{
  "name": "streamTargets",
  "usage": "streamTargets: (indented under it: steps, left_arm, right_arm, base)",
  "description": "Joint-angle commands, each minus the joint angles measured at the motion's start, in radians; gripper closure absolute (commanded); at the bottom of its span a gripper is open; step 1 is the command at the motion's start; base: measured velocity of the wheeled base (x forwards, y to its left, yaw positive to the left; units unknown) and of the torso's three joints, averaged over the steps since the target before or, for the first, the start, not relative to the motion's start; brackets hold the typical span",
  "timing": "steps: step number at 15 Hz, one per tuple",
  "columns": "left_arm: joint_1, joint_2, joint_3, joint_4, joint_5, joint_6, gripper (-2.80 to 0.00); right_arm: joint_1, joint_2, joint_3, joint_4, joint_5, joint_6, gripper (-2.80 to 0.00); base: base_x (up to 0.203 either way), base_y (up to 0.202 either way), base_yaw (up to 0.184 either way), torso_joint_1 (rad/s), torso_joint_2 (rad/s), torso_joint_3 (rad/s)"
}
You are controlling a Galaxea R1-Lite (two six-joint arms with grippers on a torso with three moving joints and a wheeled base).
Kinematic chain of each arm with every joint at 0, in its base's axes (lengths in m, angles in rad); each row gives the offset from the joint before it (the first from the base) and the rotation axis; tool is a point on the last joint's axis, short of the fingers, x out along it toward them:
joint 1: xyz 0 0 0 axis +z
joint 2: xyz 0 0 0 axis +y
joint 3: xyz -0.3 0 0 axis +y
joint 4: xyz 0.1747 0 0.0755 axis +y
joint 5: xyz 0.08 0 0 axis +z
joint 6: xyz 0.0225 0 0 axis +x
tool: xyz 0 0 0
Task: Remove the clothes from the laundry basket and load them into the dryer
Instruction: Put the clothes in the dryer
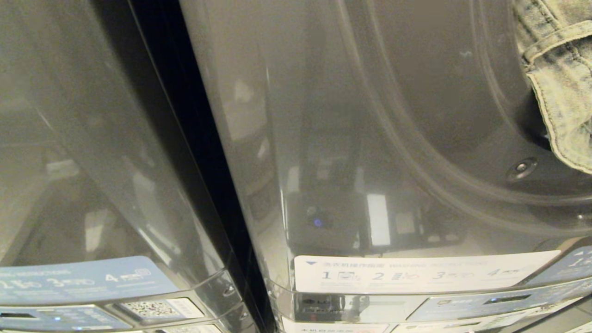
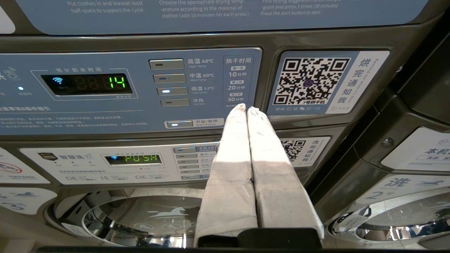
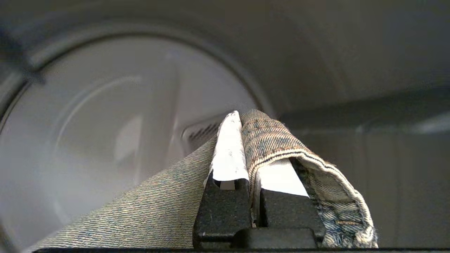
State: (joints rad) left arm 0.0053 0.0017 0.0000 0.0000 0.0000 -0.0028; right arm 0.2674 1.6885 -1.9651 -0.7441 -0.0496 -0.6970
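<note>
Denim is pinched in the right hand (image 3: 242,119): its two pale padded fingers (image 3: 229,151) are clenched together on a stitched hem of the jeans (image 3: 267,140), which fold over the far finger and trail down past the black finger mounts on both sides. Beyond the fingertips, the right wrist view shows the round opening of the dryer drum (image 3: 105,133), pale and blurred, with a small vented grille (image 3: 202,133) on its back wall just behind the tips; darker grey housing fills the rest.

From the head camera, the same light-washed jeans (image 1: 562,83) hang at about two o'clock, lying against the dark curved recess of the dryer door ring (image 1: 444,129); the hand itself is outside that view. A small round screw (image 1: 521,167) sits on the ring at roughly three o'clock from the picture's centre. Below it, at about five o'clock, a white instruction sticker (image 1: 416,274) with numbered steps runs along the machine's front edge. A black vertical gap (image 1: 203,175) separates this machine from the neighbouring grey machine (image 1: 92,152) at nine o'clock, which carries a blue sticker (image 1: 78,280) near eight o'clock.

The left hand (image 2: 246,109) is idle, its two cloth-wrapped fingers pressed shut on nothing, pointing at a blue control panel (image 2: 105,105) whose display reads 14 (image 2: 117,83). A QR code label (image 2: 311,81) sits at two o'clock from the fingertips, and a second display (image 2: 138,159) lies lower, at eight o'clock.
</note>
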Motion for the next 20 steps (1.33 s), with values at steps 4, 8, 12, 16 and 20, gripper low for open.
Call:
streamTargets:
  steps: [4,8,12,16,20]
  left_arm:
    - [0.001,0.000,0.000,0.000,0.000,0.000,0.00]
    - [0.001,0.000,0.000,0.000,0.000,0.000,0.00]
    - [0.001,0.000,0.000,0.000,0.000,-0.002,0.00]
    - [0.001,0.000,0.000,0.000,0.000,-0.002,0.00]
    - [0.001,0.000,0.000,0.000,0.000,-0.002,0.00]
  right_arm:
    - [-0.004,-0.011,0.001,0.026,-0.009,0.006,-2.80]
    - [-0.004,-0.014,0.002,0.051,-0.010,0.035,-2.80]
    - [-0.005,-0.067,0.037,0.317,-0.052,0.117,-2.80]
    - [-0.026,-0.131,0.007,0.884,-0.084,0.422,-2.80]
    - [-0.039,-0.198,0.005,1.078,-0.101,0.564,-2.80]
  base:
    - [0.000,0.000,0.000,0.000,0.00,0.000]
    - [0.000,0.000,0.000,0.000,0.00,0.000]
    - [0.000,0.000,0.000,0.000,0.00,0.000]
    - [0.000,0.000,0.000,0.000,0.00,0.000]
    - [0.000,0.000,0.000,0.000,0.00,0.000]
